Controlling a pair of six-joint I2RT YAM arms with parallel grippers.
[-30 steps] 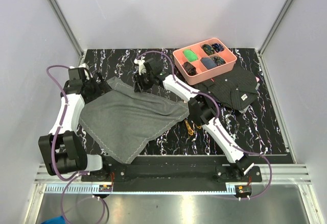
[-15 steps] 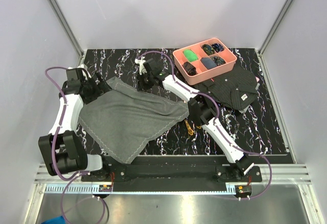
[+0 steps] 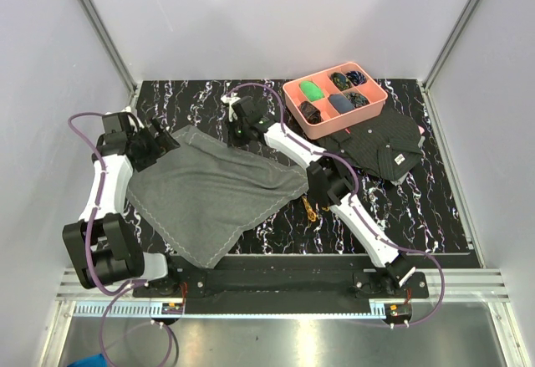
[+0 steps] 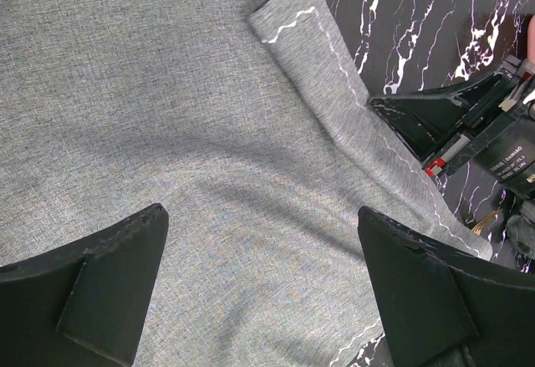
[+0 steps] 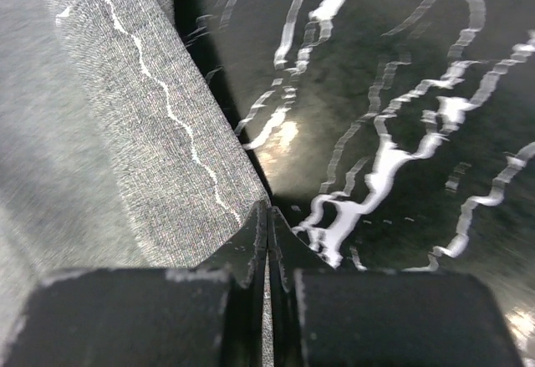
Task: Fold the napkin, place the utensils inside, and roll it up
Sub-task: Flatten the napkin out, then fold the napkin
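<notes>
- Pinched flat together, the fingers of the right gripper [image 5: 267,221] close on the far hem of the napkin [image 3: 213,196], where the pale wavy stitching runs into the pinch.
- Spread wide, the left gripper [image 4: 261,216] hangs over the cloth near its far left corner, holding nothing, its fingers dark and wedge-shaped.
- Soft grey woven fabric lies as a skewed square on the left half of the table [image 3: 418,216]. One point reaches the near edge, and the far hem is turned over in a narrow fold.
- Only a glint of the gold utensils [image 3: 311,211] shows beside the napkin's right point, mostly hidden under the right arm.
- Glossy black marble-patterned top lies bare along the right near side.
- At the far right corner, a pink tray [image 3: 351,122] with compartments rests against a black patterned cloth [image 3: 380,145].
</notes>
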